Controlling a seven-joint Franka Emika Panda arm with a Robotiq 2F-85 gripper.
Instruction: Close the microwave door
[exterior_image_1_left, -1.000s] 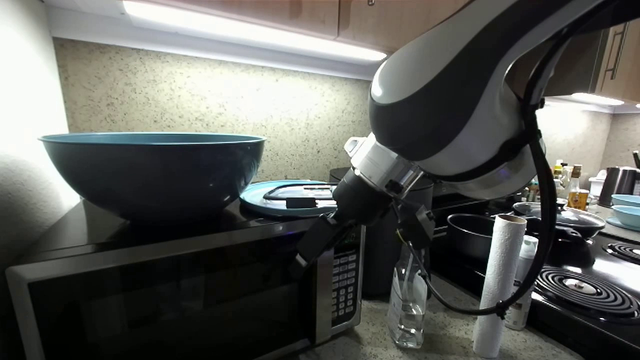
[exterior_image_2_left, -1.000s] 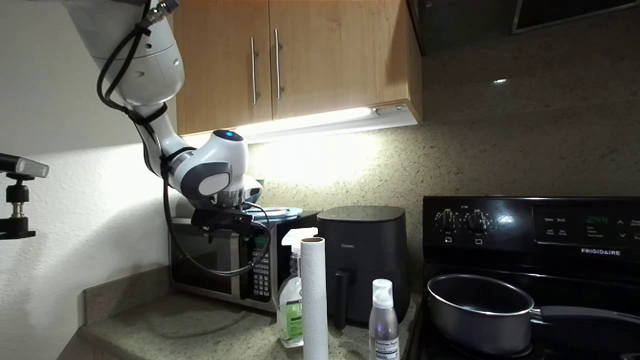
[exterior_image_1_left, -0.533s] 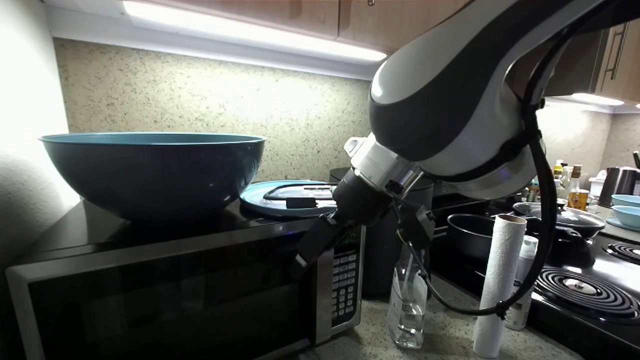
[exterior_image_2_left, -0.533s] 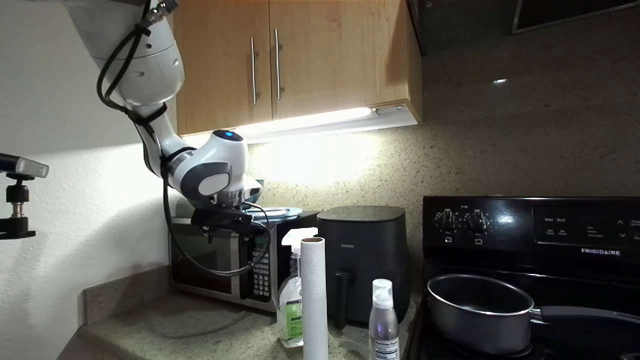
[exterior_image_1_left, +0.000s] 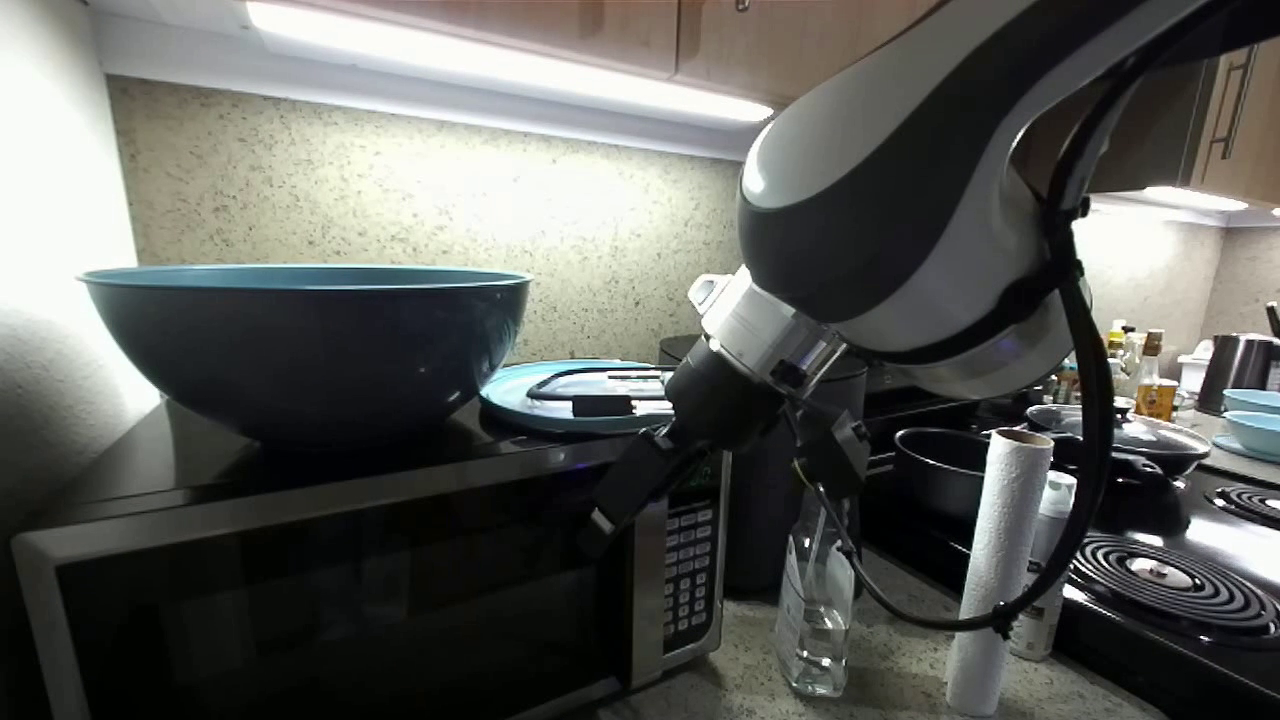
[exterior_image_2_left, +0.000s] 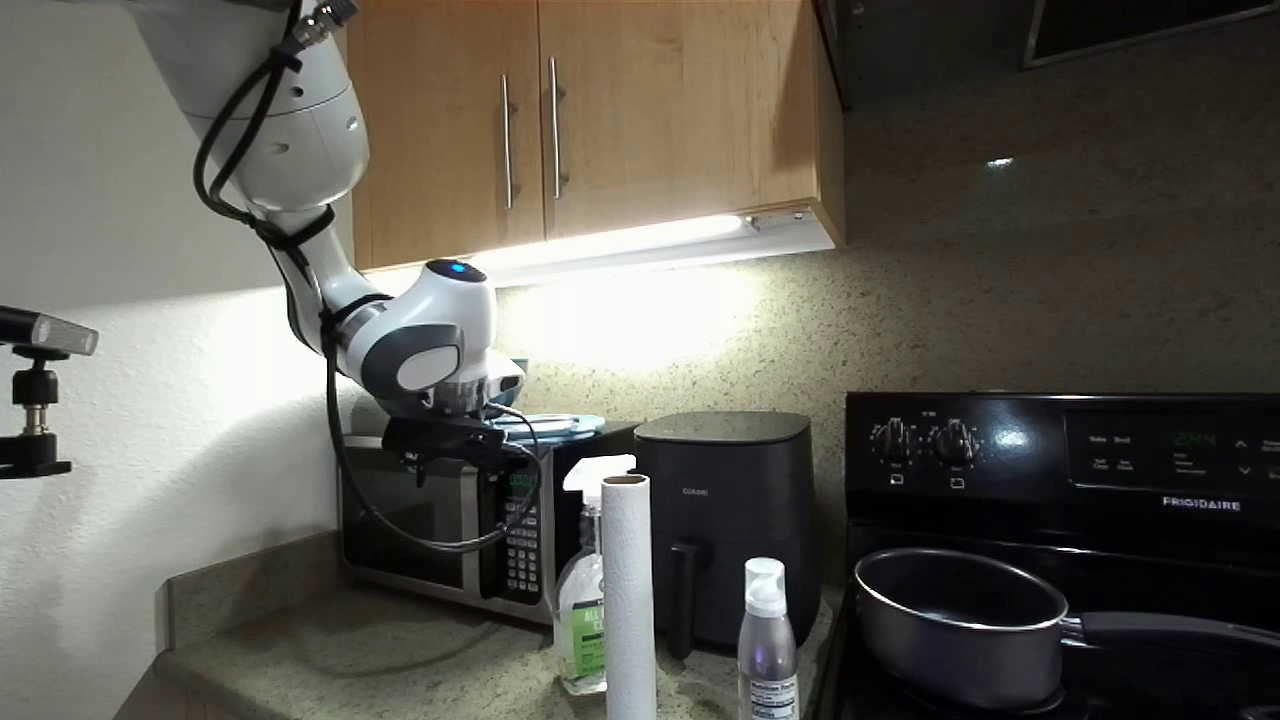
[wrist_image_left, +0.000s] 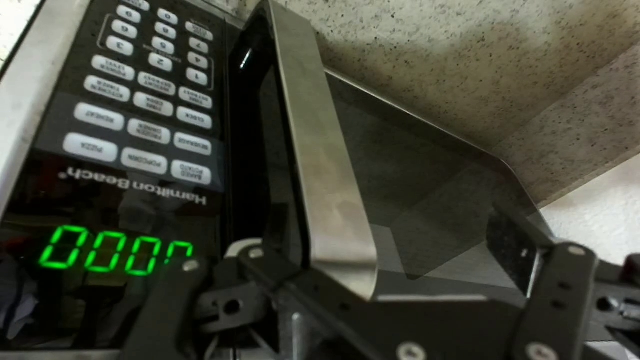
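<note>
Your Panda arm (exterior_image_2_left: 455, 305) hangs bent at the Hamilton Beach microwave door (exterior_image_1_left: 330, 600), by the countertop's (exterior_image_2_left: 400, 660) back corner, Robotiq gripper (wrist_image_left: 390, 227) tilted, fingers (wrist_image_left: 507, 247) spread, handle (wrist_image_left: 330, 160) between them in the wrist view.

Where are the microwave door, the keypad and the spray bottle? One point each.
Microwave door (exterior_image_1_left: 335, 600): in an exterior view, on the dark glass window.
Keypad (wrist_image_left: 152, 104): wrist view, on a button near its middle.
Spray bottle (exterior_image_2_left: 588, 632): in an exterior view, on the green label.
</note>
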